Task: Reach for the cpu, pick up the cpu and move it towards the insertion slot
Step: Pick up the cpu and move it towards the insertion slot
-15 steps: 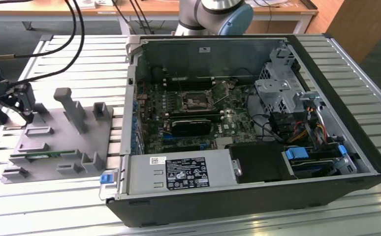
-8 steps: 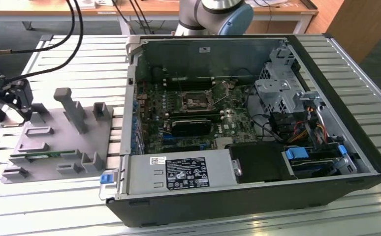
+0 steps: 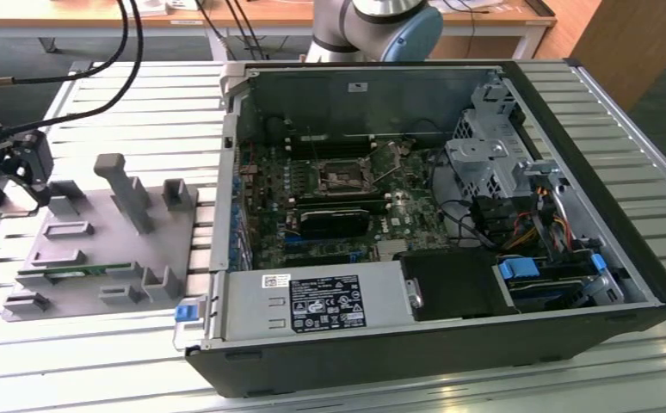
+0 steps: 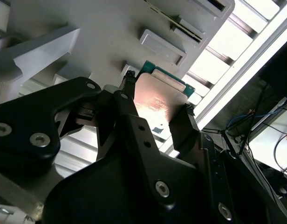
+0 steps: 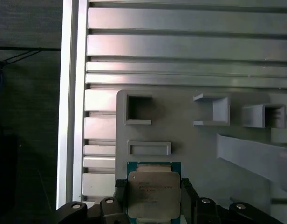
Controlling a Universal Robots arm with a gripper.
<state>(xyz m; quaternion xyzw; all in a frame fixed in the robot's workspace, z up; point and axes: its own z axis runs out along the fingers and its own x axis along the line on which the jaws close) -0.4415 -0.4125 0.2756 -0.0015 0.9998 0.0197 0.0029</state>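
lifting level and slow is my advice here: the open computer case (image 3: 425, 366) stands just beside the grey fixture (image 3: 115, 249), on the exterior view's right of it. the gripper (image 4: 158, 94) hangs over a corner of the fixture, closed on two opposite edges of the cpu (image 5: 154, 196). the insertion slot (image 3: 342, 176) lies well apart from the fixture, inside the case, so hold the chip flat.
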